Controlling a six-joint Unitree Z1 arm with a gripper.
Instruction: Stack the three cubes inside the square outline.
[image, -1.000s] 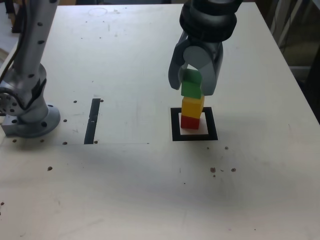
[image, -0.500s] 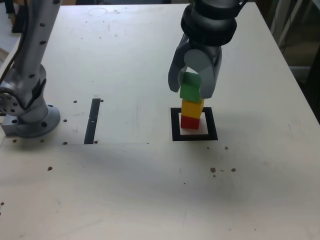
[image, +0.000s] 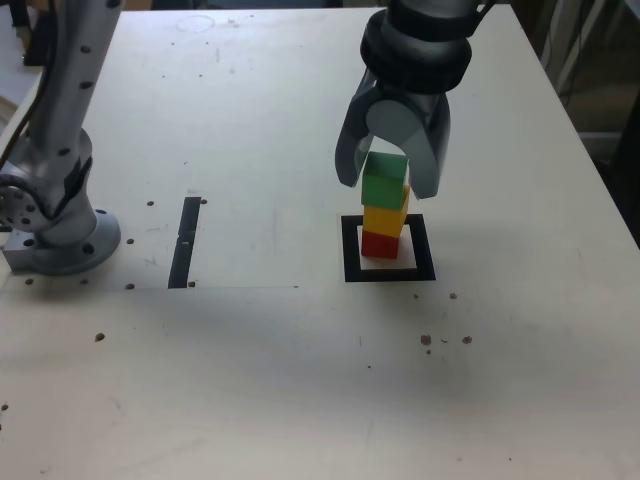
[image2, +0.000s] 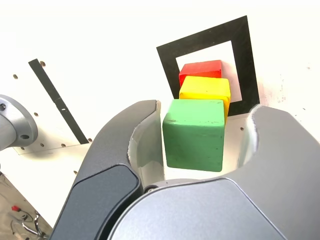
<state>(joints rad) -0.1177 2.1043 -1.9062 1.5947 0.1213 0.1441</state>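
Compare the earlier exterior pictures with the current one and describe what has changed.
The end effector has opened, its jaws spreading apart around the green cube. The green cube has come down a little in the exterior view, onto the yellow cube. The yellow cube, the red cube and the black square outline stayed put.

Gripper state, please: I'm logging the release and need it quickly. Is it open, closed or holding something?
Tool: open, jaws apart on either side of the green cube, with gaps visible; not gripping it.
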